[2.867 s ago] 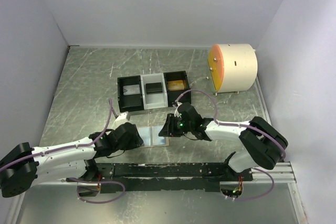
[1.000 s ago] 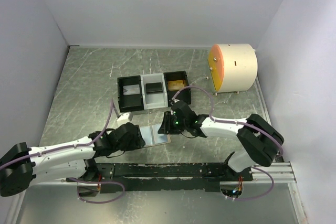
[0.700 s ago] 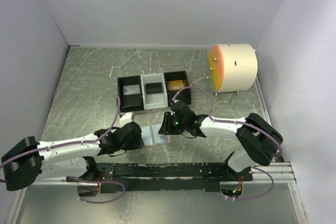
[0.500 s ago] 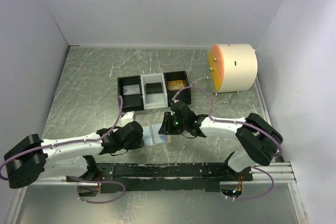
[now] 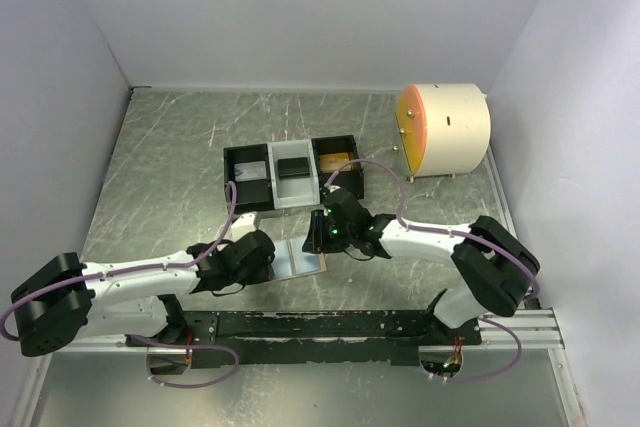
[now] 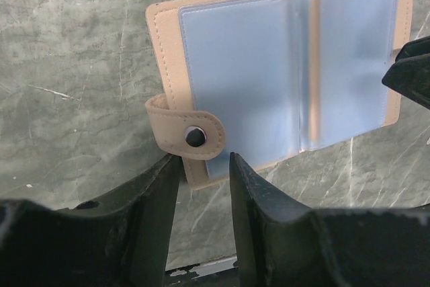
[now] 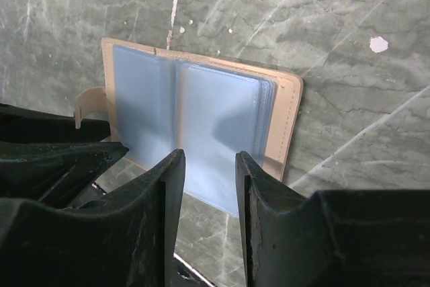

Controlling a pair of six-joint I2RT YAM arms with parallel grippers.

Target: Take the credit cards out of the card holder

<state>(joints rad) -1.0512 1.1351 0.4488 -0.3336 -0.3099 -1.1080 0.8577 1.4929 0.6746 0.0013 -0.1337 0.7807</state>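
In the tray (image 5: 258,208) lie three credit cards (image 5: 293,169).

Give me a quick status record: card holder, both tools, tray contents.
card holder: lying open on the table, pale blue inner faces up
snap tab: unfastened, on the left arm's side
left tool: jaws apart at the snap tab corner, nothing clamped
right tool: jaws apart over the opposite blue page
tray: silver-grey card in left compartment, black card middle, gold card right
cards in holder: none visible
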